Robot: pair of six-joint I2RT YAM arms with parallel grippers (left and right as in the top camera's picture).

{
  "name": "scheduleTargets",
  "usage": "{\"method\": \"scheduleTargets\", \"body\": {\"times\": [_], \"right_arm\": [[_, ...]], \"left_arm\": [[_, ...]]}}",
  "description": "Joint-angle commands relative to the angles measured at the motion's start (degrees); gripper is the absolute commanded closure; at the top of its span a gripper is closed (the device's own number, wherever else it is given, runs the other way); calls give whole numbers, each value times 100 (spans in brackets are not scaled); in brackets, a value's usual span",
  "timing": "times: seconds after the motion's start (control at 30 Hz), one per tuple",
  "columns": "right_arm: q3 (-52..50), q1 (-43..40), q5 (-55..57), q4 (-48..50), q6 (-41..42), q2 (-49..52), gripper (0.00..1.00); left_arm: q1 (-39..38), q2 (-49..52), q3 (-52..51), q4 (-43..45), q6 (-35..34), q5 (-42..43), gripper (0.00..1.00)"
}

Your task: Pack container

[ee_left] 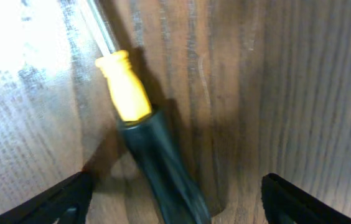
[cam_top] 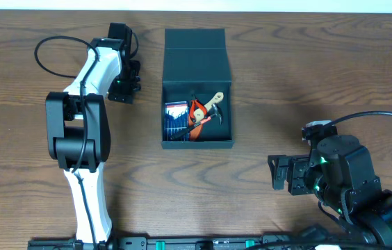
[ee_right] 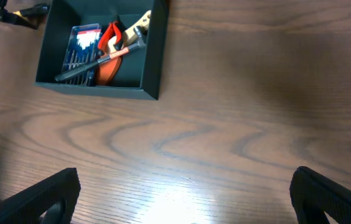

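Left pincer (ee_left: 177, 190) and right pincer (ee_right: 185, 180) gape; dark teal container (cam_top: 196, 62) sits open-lidded, holding tools (cam_top: 197, 114).

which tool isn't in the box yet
The yellow-and-black-handled screwdriver, on the table under the left gripper; the orange pliers and bit set lie inside the container.

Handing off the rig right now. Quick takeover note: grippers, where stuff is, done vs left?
Left gripper: open, low over the screwdriver, which lies on the table between the fingers, not gripped.
Right gripper: open, empty, over bare table on its own side, away from the box.
Box: lid open; bit set, pliers and hammer are inside.
Done: those three are packed.
Left: grip the screwdriver, put it in the box, then probably close the lid.
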Motion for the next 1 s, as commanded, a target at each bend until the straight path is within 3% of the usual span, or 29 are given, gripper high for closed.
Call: {"method": "scheduleTargets", "body": {"times": [0.0, 0.2, 0.5, 0.97], "right_arm": [[-13, -44, 17, -2, -72, -7, 1], [-13, -44, 17, -4, -72, -7, 1], [-13, -44, 17, -4, -72, -7, 1], [-13, -44, 17, -4, -72, -7, 1]], "left_arm": [[13, 201, 37, 17, 476, -28, 20], [13, 201, 37, -11, 903, -28, 27], [2, 201, 31, -59, 1425, -26, 28], [-2, 201, -90, -138, 1582, -31, 42]]}}
